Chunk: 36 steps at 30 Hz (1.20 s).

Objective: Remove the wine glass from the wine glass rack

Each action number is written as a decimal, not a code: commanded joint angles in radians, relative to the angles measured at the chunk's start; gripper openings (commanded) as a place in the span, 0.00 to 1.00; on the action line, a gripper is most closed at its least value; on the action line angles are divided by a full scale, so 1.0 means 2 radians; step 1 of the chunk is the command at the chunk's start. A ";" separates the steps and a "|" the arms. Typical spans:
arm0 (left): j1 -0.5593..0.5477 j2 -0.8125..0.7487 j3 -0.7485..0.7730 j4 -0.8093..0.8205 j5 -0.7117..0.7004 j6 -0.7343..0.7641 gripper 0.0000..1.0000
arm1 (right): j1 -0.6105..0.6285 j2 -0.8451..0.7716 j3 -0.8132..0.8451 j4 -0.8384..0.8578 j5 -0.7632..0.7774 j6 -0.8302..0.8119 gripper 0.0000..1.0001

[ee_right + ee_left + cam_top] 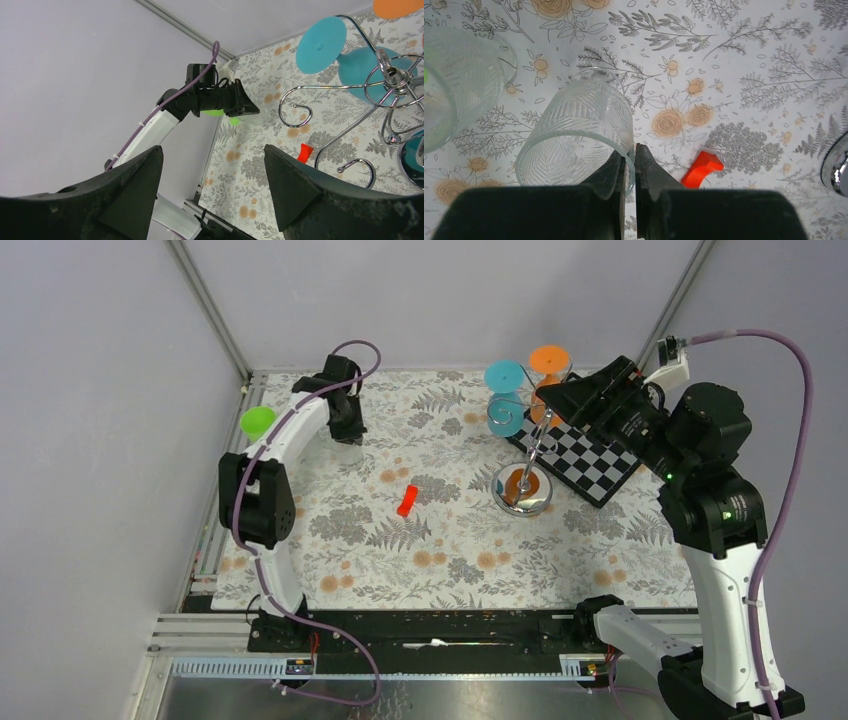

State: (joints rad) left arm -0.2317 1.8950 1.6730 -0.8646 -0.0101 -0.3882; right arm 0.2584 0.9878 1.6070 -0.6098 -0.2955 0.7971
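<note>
The silver wine glass rack [522, 490] stands right of centre, its wire arms [395, 80] looping out from the pole. A teal wine glass [505, 395] [320, 45] and an orange wine glass [549, 360] [397, 6] hang from the arms, feet up. My right gripper [560, 395] [212, 150] hovers open at the rack's top, just right of the glasses, with nothing between its fingers. At the far left my left gripper [347, 430] [630, 150] is shut on the rim of a clear patterned tumbler [579, 125].
A small red piece [405, 500] [701, 167] lies mid-table. A black-and-white chequered board [590, 465] sits behind the rack's base. A second clear glass [459, 80] stands beside the tumbler, near a green cup [258, 420]. Grey walls enclose the patterned mat.
</note>
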 commanded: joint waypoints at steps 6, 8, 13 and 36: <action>0.002 0.027 0.040 0.019 -0.027 0.017 0.00 | -0.006 -0.004 0.020 0.003 0.011 -0.022 0.81; 0.003 0.031 0.043 0.017 -0.029 0.018 0.00 | -0.008 -0.004 0.016 0.003 0.011 -0.019 0.81; 0.003 0.032 0.066 -0.009 -0.025 0.017 0.18 | -0.025 0.021 0.041 -0.043 -0.011 -0.006 0.80; 0.007 -0.159 0.127 0.004 0.192 -0.004 0.72 | -0.108 0.119 0.195 -0.211 0.071 -0.123 0.76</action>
State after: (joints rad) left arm -0.2195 1.7340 1.9030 -0.9485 0.1169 -0.3702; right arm 0.0685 1.1522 1.8870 -0.9104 -0.2672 0.6750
